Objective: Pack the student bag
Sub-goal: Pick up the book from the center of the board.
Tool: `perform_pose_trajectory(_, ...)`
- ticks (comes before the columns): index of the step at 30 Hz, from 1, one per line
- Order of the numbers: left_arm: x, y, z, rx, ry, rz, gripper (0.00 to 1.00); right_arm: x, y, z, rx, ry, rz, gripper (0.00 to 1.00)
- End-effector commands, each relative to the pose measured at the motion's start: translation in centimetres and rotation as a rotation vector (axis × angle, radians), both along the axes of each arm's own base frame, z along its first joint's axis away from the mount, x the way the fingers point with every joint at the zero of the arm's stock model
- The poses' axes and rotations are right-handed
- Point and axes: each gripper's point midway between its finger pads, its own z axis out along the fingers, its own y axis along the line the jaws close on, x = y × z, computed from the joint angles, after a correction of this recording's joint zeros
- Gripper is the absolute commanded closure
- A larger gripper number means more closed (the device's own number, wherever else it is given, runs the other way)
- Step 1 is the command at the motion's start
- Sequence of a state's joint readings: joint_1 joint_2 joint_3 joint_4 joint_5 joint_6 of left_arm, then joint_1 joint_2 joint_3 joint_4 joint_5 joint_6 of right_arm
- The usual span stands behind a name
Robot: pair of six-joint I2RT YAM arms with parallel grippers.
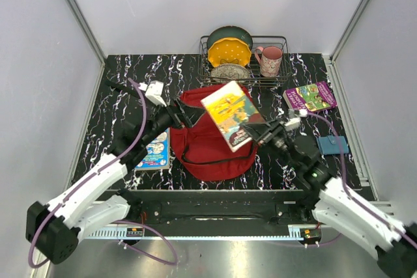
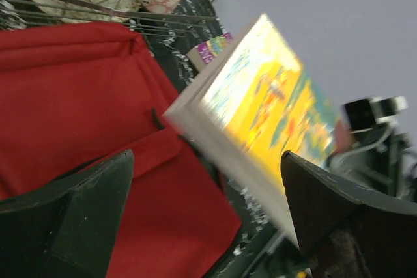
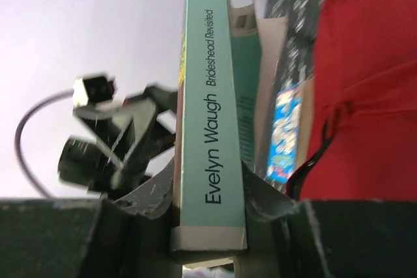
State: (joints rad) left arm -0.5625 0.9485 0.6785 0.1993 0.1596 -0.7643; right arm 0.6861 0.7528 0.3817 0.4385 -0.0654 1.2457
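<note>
bag: the student bag (image 1: 212, 151) lies flat mid-table, closer to the near edge, with a black strap curving across its near half.
right tool: my right gripper (image 1: 253, 135) is clamped on the yellow book (image 1: 229, 110), gripping it at its near-right corner.
book: it is up off the table and tilted over the bag's far-right part. The right wrist view shows the spine, which reads "Evelyn Waugh, Brideshead Revisited".
left tool: my left gripper (image 1: 179, 114) has its fingers spread with nothing between them. It hovers above the bag's far-left rim, and it doesn't touch the fabric.
left wrist view: red fabric below, with the book's cover filling the middle of the view.
far edge: a wire dish rack (image 1: 277, 81) holds plates and a pink mug (image 1: 270, 60).
right side: a purple book (image 1: 311, 96) lies near the far-right corner. A blue pouch (image 1: 331, 144) lies by the right edge.
left side: a blue booklet (image 1: 155, 151) lies flat just beside the bag.
</note>
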Motion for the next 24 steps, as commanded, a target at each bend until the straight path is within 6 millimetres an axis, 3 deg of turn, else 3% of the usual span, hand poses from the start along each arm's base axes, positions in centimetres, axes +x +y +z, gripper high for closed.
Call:
perform_pose_trajectory(1,-1.5,2.5,-1.8,0.301,-0.099,-0.028,0.01,0.9,-9.6,-1.9,-0.212,0.111,-0.443,1.00)
perform_pose_trajectory(4,-2.7,2.0,-3.1,0.362,-0.101,-0.114,0.01,0.0,-12.5,-2.3,-0.238,0.121,-0.536,1.00)
perform_pose_trajectory(9,-4.1,0.2,-5.6,0.487,-0.058,-0.237,0.01,-1.1,-13.7,-2.6,-0.314,0.164,-0.545,1.00)
perform_pose_trajectory(14,-6.6,-3.1,-7.5,0.581,-0.064,-0.388,0.01,-1.9,-15.8,-2.2,-0.362,0.178,-0.603,1.00)
perform_pose_trajectory(18,-8.5,-5.7,-9.1,0.656,-0.079,-0.493,0.01,-2.4,-16.6,-2.0,-0.369,0.180,-0.621,1.00)
perform_pose_trajectory(24,-9.5,-7.7,-10.4,0.755,-0.111,-0.588,0.01,-2.9,-16.2,-2.2,-0.362,0.180,-0.583,1.00)
